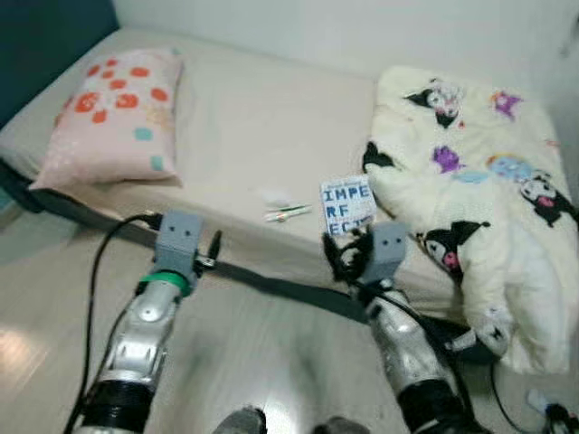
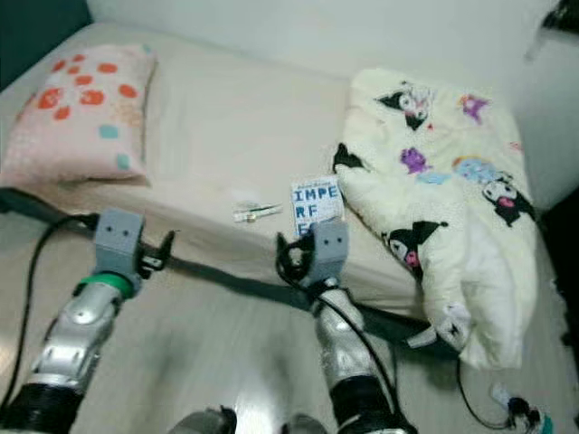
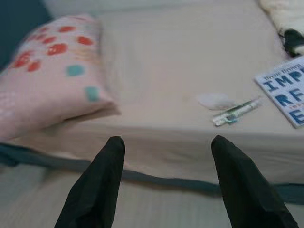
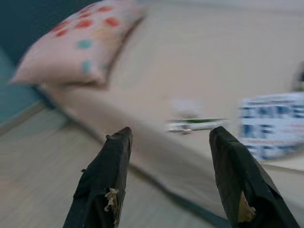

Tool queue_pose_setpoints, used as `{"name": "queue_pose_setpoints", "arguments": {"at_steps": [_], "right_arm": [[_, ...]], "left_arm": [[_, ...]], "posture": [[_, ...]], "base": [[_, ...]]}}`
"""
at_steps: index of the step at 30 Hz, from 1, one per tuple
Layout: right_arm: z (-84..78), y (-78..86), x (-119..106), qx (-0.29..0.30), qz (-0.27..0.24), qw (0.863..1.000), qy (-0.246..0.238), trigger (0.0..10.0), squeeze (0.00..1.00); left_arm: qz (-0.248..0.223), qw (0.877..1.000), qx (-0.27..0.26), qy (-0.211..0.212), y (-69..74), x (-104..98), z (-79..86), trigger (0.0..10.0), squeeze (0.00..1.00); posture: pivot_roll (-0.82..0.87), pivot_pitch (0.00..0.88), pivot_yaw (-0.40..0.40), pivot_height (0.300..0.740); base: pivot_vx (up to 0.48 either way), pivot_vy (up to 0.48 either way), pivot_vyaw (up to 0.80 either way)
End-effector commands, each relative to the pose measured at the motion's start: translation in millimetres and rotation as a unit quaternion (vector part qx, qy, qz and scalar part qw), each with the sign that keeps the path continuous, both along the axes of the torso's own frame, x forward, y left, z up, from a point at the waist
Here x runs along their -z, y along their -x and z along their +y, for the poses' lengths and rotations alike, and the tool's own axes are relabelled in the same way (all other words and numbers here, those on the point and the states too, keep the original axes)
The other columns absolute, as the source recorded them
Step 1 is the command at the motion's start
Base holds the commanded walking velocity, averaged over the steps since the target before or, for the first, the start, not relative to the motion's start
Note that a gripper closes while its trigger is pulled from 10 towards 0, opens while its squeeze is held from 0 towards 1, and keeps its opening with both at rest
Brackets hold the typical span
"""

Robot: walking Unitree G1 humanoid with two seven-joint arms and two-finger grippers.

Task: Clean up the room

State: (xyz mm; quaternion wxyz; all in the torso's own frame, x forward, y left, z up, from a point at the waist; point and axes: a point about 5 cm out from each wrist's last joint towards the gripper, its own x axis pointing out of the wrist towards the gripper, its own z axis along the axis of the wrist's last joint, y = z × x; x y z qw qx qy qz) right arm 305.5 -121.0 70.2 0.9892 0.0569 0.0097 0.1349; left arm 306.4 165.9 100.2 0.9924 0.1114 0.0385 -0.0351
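Observation:
A beige bed (image 1: 244,117) lies in front of me. On it, near the front edge, lie a blue-and-white book (image 1: 347,204), a thin tube or pen (image 1: 288,213) and a small white scrap (image 1: 273,195). A pink pillow with red spots (image 1: 118,117) rests at the left, and a crumpled cream cartoon-print blanket (image 1: 470,199) covers the right. My left gripper (image 3: 166,190) is open, held over the floor before the bed edge. My right gripper (image 4: 168,185) is also open, low before the bed, with the tube (image 4: 194,125) and book (image 4: 273,124) just beyond its fingers.
Light wood floor (image 1: 262,362) runs before the bed. The blanket hangs over the bed's front right corner. Cables and small items (image 1: 543,407) lie on the floor at the right. A dark teal headboard (image 1: 45,36) stands at the left, a white wall behind.

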Motion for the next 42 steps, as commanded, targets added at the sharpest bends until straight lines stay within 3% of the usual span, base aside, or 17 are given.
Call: {"name": "queue_pose_setpoints", "arguments": {"at_steps": [1,42], "right_arm": [[-0.2,2.7,4.7,0.006,0.008,1.000,-0.002,10.0,0.00],[-2.7,2.7,2.0,0.011,-0.002,1.000,0.003,10.0,0.00]], "left_arm": [[0.016,1.000,0.002,0.000,3.6,7.3,0.5,10.0,0.00],[0.026,1.000,-0.005,-0.004,5.7,12.1,5.2,10.0,0.00]], "posture": [[0.04,0.000,0.024,0.740],[0.03,0.000,0.031,0.740]], "base": [[0.000,0.000,0.79],[0.000,0.000,0.78]]}}
